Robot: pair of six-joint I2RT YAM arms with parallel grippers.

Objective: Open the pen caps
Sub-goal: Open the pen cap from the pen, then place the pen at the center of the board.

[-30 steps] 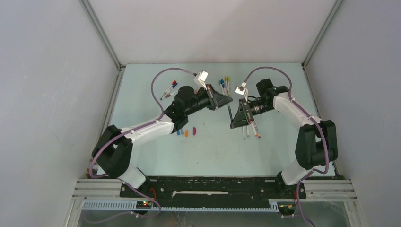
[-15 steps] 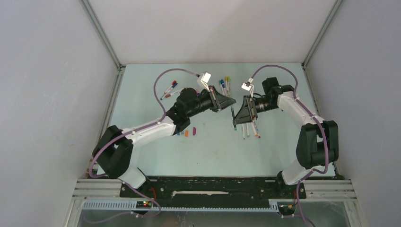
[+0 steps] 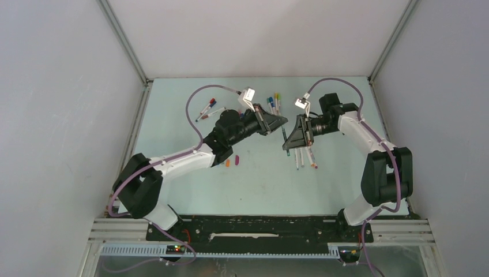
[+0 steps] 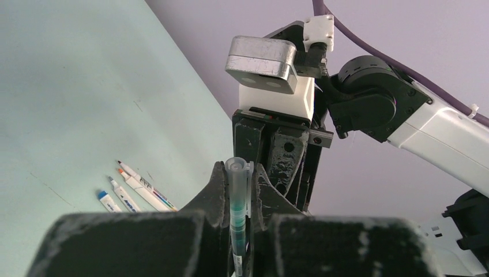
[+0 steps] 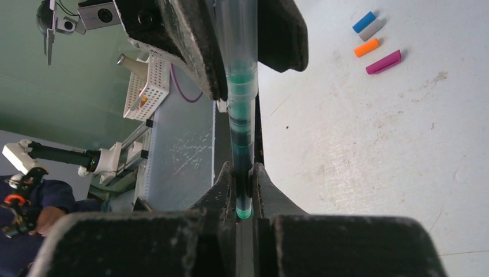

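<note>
2 arms meet above the middle of the pale green table [image 3: 173, 115] in the top view, a green pen [image 3: 284, 140] spanning between the left gripper [image 3: 281, 121] and right gripper [image 3: 286, 145]; loose caps [image 3: 232, 161] lie by the left forearm.

left wrist view: its fingers [image 4: 218, 193] are clamped on the pen's clear cap [image 4: 237, 202]; 4 uncapped pens [image 4: 130, 190] lie on the table.

right wrist view: the fingers [image 5: 267, 193] are closed on the green barrel [image 5: 241, 158]; 4 loose caps, blue, grey, orange and purple [image 5: 383, 62], lie close together.
</note>
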